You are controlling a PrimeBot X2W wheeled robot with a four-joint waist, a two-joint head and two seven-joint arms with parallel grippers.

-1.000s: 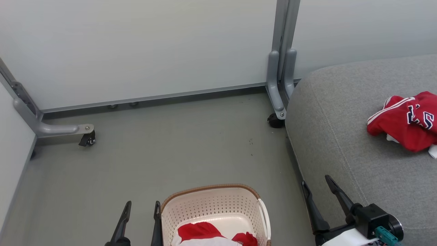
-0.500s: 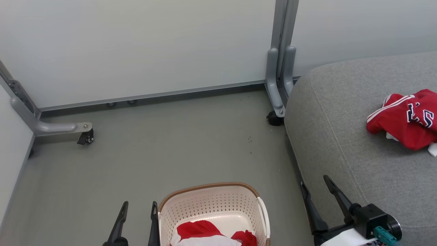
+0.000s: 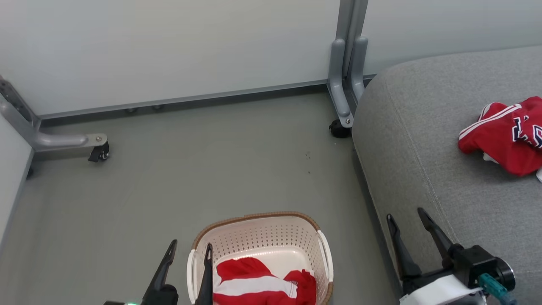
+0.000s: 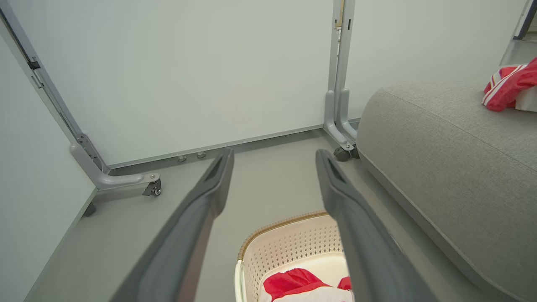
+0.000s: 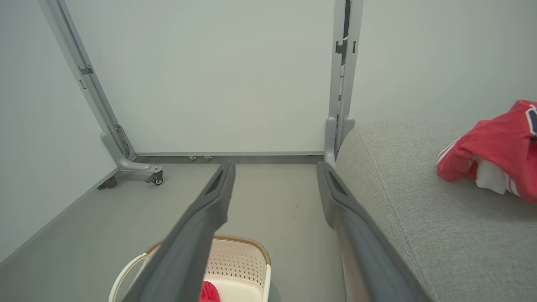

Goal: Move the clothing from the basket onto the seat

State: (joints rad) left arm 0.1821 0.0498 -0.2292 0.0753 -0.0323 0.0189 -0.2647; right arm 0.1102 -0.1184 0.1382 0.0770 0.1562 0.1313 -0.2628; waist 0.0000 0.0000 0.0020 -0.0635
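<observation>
Now camera tilted down; left gripper (image 3: 191,243) has edged over the basket (image 3: 254,216) at its left rim, jaws open, empty; right gripper (image 3: 404,212) open beside seat (image 3: 423,148). Remaining clothing (image 3: 250,284) awaits pickup.

The head camera is tipping downward, so more of the red garment (image 3: 254,283) in the basket (image 3: 258,215) is showing. The left gripper (image 3: 191,244) is sliding rightward, one of its jaws now overlapping the basket's left rim.

Floor (image 3: 203,169) open beyond basket (image 3: 254,216); seat (image 3: 423,161) flanks right, wall panels (image 3: 169,51) behind.
</observation>
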